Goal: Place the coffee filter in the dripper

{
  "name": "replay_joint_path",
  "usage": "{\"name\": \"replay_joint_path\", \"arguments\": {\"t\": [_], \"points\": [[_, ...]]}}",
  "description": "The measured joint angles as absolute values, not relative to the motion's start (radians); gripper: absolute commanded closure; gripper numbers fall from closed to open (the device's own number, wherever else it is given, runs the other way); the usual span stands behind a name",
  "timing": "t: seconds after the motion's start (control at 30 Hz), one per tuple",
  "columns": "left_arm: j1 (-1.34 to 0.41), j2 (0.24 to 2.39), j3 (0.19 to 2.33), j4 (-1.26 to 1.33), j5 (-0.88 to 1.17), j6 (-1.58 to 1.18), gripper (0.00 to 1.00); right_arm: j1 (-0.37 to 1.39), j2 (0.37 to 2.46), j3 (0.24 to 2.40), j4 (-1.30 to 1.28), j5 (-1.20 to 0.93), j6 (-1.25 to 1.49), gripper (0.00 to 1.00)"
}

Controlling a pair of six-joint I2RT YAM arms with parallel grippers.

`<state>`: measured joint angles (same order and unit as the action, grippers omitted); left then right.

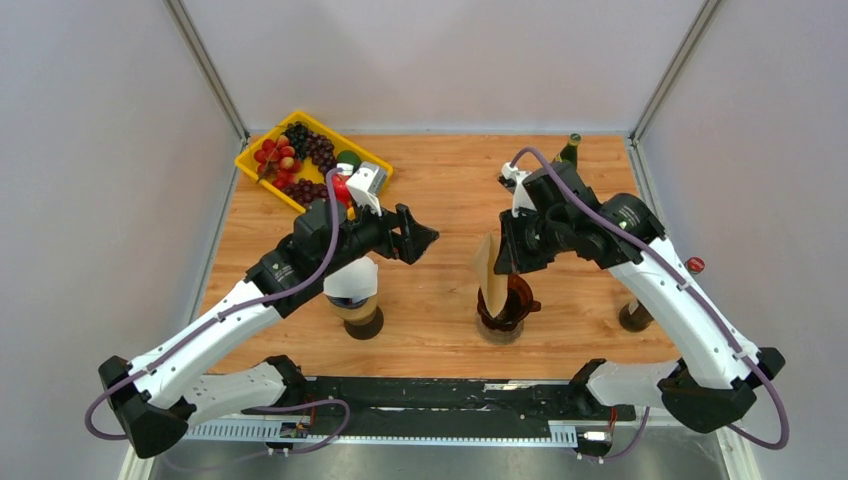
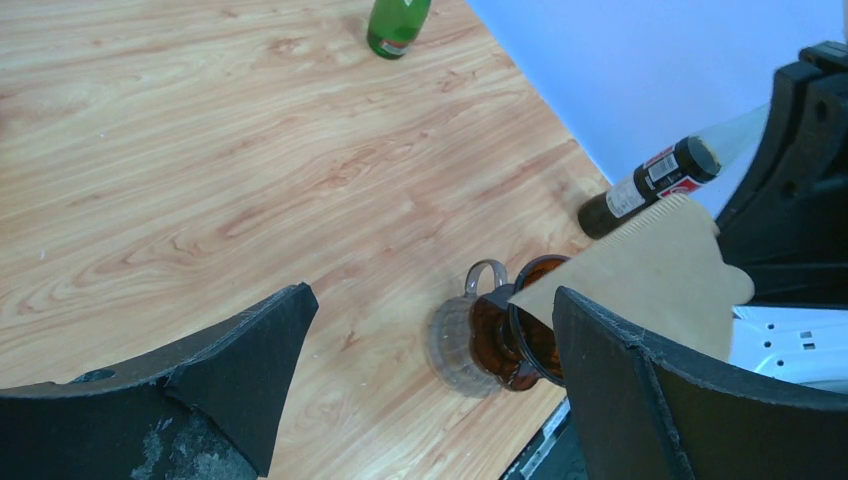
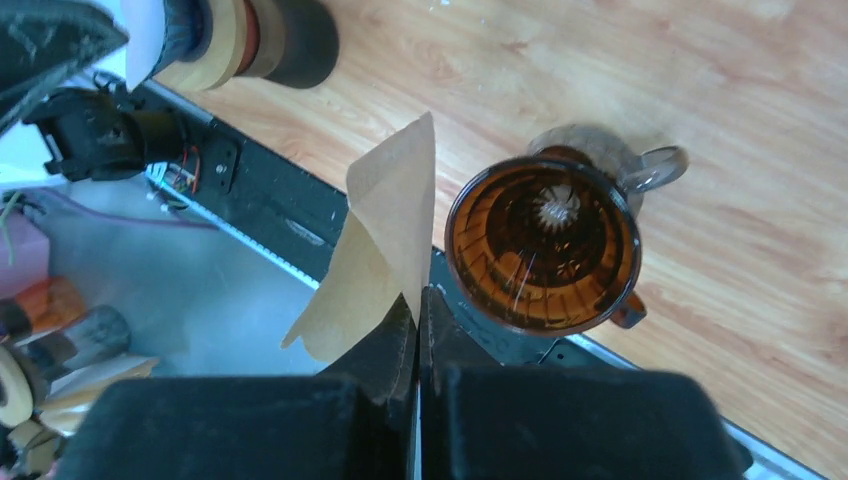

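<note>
The amber glass dripper [image 1: 510, 305] stands on a clear base near the table's front edge. The brown paper coffee filter [image 1: 489, 272] hangs upright just left of the dripper's rim, outside the cone, with my right gripper [image 1: 508, 258] shut on its edge. In the right wrist view the filter [image 3: 385, 240] sits pinched at the fingertips [image 3: 418, 305], beside the dripper [image 3: 543, 245]. My left gripper [image 1: 424, 238] is open and holds nothing, left of the filter. Its wrist view shows wide-apart fingers [image 2: 250, 365], the dripper [image 2: 500, 340] and the filter [image 2: 650, 265] beyond.
A stand with stacked filters [image 1: 353, 292] sits under my left arm. A yellow tray [image 1: 252, 158] of fruit is at the back left. A green bottle [image 1: 570, 150] stands at the back, a dark bottle [image 1: 634, 316] at the right edge.
</note>
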<state>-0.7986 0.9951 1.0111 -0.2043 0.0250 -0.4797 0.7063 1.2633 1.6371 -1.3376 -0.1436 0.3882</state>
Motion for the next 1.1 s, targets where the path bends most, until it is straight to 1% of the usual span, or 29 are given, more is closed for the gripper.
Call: {"name": "replay_joint_path", "arguments": {"t": [0.27, 0.4, 0.87, 1.0, 1.1], "points": [[-0.799, 1.031, 1.007, -0.203, 0.063, -0.48, 0.0, 0.691, 1.124, 1.498, -1.38, -0.205, 0.429, 1.0], [-0.799, 1.048, 1.007, -0.202, 0.08, -0.481, 0.0, 0.678, 1.098, 1.453, -1.396, -0.207, 0.439, 1.0], [-0.799, 1.067, 0.993, -0.196, 0.112, -0.482, 0.0, 0.59, 1.248, 1.428, -1.398, -0.175, 0.397, 1.0], [-0.799, 1.089, 0.993, -0.198, 0.134, -0.474, 0.0, 0.583, 1.267, 1.428, -1.398, -0.162, 0.387, 0.93], [-0.799, 1.111, 0.994, -0.204, 0.139, -0.469, 0.0, 0.583, 1.282, 1.428, -1.398, -0.154, 0.382, 0.82]]}}
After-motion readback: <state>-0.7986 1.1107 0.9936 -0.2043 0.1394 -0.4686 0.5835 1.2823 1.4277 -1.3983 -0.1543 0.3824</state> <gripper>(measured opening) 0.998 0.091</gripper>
